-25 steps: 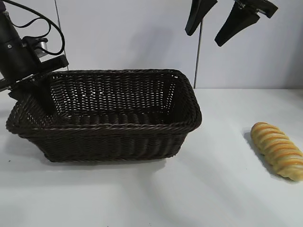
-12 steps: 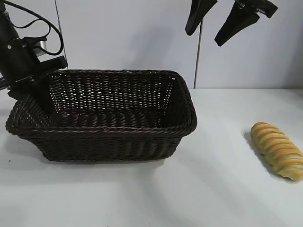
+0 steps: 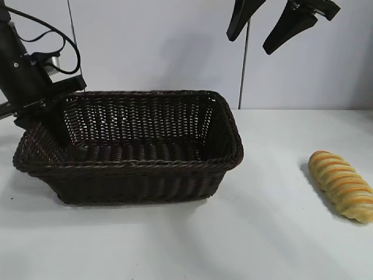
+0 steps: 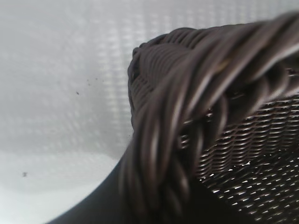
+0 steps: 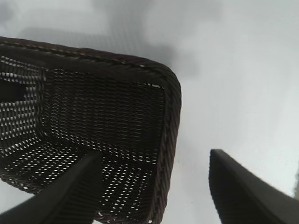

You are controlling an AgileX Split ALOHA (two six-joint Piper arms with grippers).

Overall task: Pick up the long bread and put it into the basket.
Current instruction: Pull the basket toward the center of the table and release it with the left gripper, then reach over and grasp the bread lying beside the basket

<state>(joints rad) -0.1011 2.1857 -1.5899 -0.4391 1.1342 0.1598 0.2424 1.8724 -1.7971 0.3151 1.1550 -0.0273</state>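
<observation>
Desk (image 3: 274,233): white, carrying everything.

Basket (image 3: 134,157): big, dark wicker, toward the desk's left edge, empty. Looks stiff but light, so liable to slide or tip if pulled by one end.

Left gripper (image 3: 49,119): at the basket's left end, clenched over the braided rim, one finger inside against the wall; rim fills the left wrist view.

Right gripper (image 3: 268,26): high above the desk, behind the basket's right end, jaws spread, grasping nothing.

Bread (image 3: 342,185): near the desk's right edge, well apart from the basket, lying flat and angled, untouched. Probably light; cannot tell whether soft or a hard replica. Twisted ridges likely give some purchase, though a glazed surface may be slick. Best taken across the middle, jaws straddling the short width, squeezing gently to avoid denting or squirting it out endwise.
</observation>
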